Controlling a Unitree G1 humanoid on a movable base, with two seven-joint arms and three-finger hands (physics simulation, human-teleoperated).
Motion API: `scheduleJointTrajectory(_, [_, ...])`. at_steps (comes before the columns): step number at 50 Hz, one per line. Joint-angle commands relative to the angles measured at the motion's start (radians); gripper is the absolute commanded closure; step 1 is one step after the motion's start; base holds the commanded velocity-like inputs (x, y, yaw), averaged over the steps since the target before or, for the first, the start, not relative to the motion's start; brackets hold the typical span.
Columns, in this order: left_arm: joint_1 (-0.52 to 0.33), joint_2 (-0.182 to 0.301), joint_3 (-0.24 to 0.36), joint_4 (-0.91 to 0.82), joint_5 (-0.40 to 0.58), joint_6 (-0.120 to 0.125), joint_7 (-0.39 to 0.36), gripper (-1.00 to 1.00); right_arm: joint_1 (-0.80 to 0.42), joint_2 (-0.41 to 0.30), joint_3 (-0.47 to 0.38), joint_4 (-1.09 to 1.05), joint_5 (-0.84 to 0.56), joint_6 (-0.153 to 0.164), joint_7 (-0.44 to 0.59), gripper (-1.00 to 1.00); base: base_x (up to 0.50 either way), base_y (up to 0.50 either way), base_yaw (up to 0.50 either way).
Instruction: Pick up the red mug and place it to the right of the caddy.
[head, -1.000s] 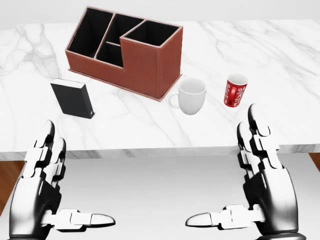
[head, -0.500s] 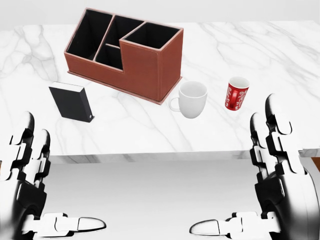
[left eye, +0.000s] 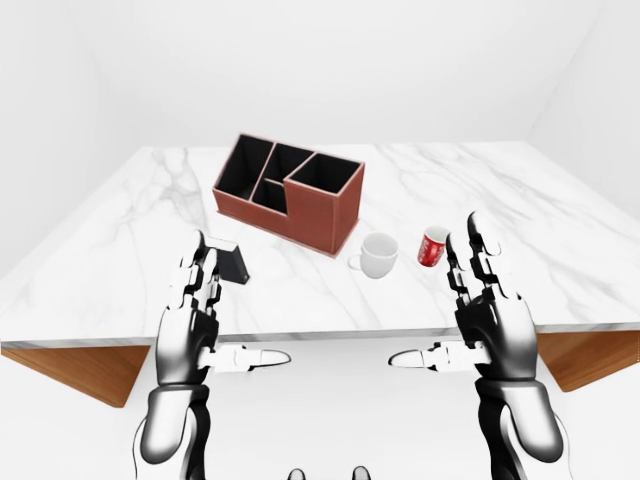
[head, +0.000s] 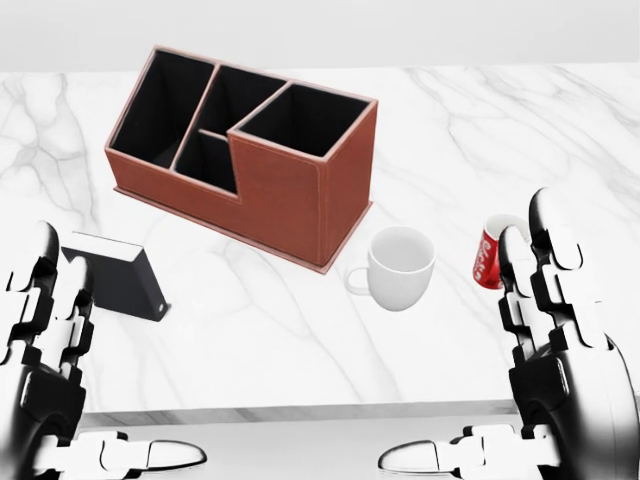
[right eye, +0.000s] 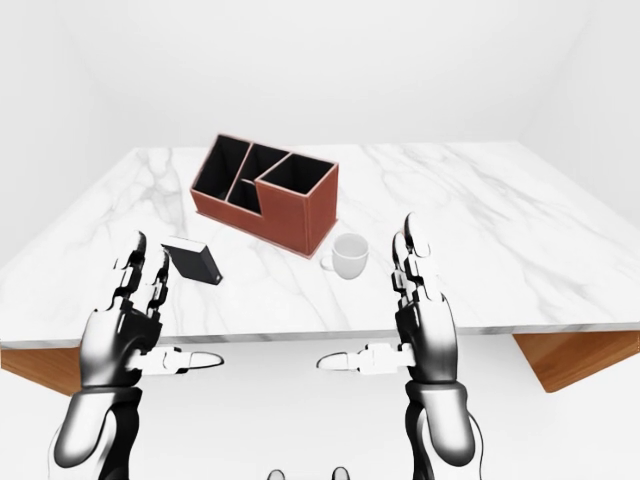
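Two hands, the left hand (left eye: 200, 320) and the right hand (left eye: 485, 310), hover spread and empty over the tabletop's (left eye: 560, 250) near edge. Toward the tabletop's right edge stands the red mug (left eye: 433, 247), upright, beyond a white mug (left eye: 379, 254) that sits just right of the caddy (left eye: 290, 190). A sound grasp likely needs the right hand's fingers (head: 550, 260) wrapping the red mug's body from its right, clear of the white mug.
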Motion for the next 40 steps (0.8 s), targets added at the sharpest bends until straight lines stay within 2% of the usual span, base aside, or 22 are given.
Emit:
scheduleJointTrajectory(1, [0.014, -0.003, -0.001, -0.02, -0.009, 0.0, -0.009, -1.0, 0.004, -0.002, -0.006, -0.006, 0.007, 0.0, 0.007, -1.0, 0.5, 0.0, 0.0])
scheduleJointTrajectory(9, [0.035, -0.004, 0.005, -0.076, -0.017, 0.0, -0.015, -1.0, 0.018, -0.001, 0.004, -0.022, 0.003, 0.0, 0.014, -1.0, 0.5, 0.0, 0.0])
scheduleJointTrajectory(25, [0.024, -0.008, 0.028, -0.061, -0.02, 0.0, -0.024, -1.0, 0.017, -0.002, 0.007, -0.015, 0.002, 0.0, 0.015, -1.0, 0.5, 0.0, 0.0])
scheduleJointTrajectory(40, [0.037, -0.015, 0.021, -0.099, -0.012, 0.0, -0.025, -1.0, 0.016, -0.003, 0.004, -0.012, 0.002, 0.0, 0.014, -1.0, 0.5, 0.0, 0.0])
